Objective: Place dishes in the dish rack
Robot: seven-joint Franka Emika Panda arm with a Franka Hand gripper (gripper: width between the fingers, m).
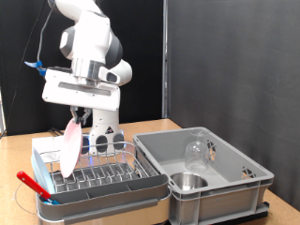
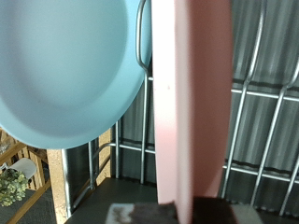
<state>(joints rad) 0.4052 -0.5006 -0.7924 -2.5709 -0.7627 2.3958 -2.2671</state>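
**Pink plate held over the rack**

The tool (image 1: pixel 75 116) hangs above the rack (image 1: pixel 98 178), on the exterior view's left. It holds the pink plate (image 1: pixel 69 147) by its top edge. The plate stands on its edge and tilts a little, with its low rim toward the wire prongs (image 1: pixel 108 164). I cannot tell if it touches the wires.

In the wrist view the plate (image 2: pixel 192 103) shows as a tall pink strip seen edge-on. The tool's fingers (image 2: pixel 154 213) are dark blurs at its end. Beside the plate is a pale blue dish (image 2: pixel 65 70), round and smooth. Silver wires (image 2: pixel 252 93) run behind both.

The rack sits on a brown surface (image 1: pixel 155 127). It is a low grey-blue tray with a silver wire frame inside. A red thing (image 1: pixel 33 186) lies in its near corner, on the exterior view's left. It is the handle of a utensil.

The grey crate (image 1: pixel 220 192) stands just beside the rack, on the exterior view's right. The glass (image 1: pixel 196 150) and the steel bowl (image 1: pixel 187 181) are inside it. The glass is near the middle and the bowl is in the near corner by the rack.

I can read no words or labels on anything.
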